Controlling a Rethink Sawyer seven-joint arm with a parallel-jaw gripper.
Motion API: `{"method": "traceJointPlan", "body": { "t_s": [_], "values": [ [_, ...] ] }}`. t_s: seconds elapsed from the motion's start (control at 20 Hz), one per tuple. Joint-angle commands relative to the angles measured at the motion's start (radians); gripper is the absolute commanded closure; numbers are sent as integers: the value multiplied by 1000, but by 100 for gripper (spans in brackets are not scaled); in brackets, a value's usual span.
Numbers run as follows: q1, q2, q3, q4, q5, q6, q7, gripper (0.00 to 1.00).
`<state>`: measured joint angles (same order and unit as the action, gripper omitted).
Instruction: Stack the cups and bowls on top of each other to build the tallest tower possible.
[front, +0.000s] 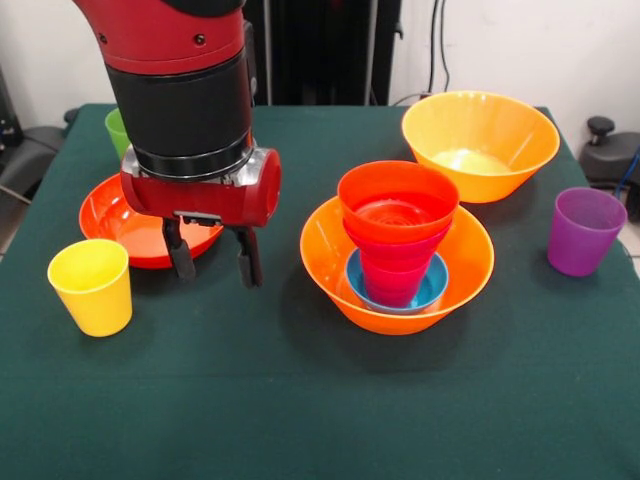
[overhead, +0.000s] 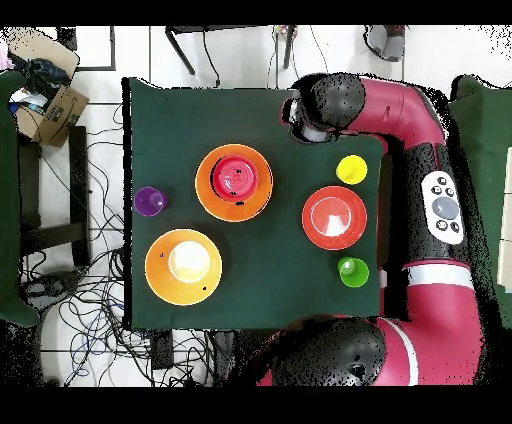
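Observation:
The tower stands in a large orange bowl (front: 470, 262) (overhead: 208, 185) at mid table. It holds a blue small bowl (front: 432, 288), a magenta piece (front: 392, 280) and a red-orange small bowl (front: 397, 205) on top. My gripper (front: 214, 265) is open and empty, well above the cloth left of the tower and in front of the shallow red-orange bowl (front: 115, 222) (overhead: 334, 217). The yellow cup (front: 92, 285) (overhead: 351, 169) stands left of the gripper in the front view. The green cup (front: 116, 130) (overhead: 353, 272) shows partly behind the arm. The purple cup (front: 585, 230) (overhead: 149, 201) stands at the right. In the overhead view the arm hides the gripper.
A second large orange bowl (front: 480, 145) (overhead: 183, 265) stands empty at the back right. The green cloth-covered table (front: 300, 400) has its front edge near the gripper. The arm's wrist (overhead: 322, 105) hangs over the table's front corner.

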<state>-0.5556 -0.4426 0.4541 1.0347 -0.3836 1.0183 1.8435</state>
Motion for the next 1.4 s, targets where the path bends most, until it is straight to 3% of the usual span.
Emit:
{"method": "traceJointPlan", "body": {
  "t_s": [0.05, 0.8, 1.4],
  "values": [
    [-9, -19, 64, -36, -55, 118, -365, 0],
    [-47, 8, 78, -104, -48, 177, -482, 0],
    [-53, 23, 91, -105, -45, 166, -492, 0]
  ]
}}
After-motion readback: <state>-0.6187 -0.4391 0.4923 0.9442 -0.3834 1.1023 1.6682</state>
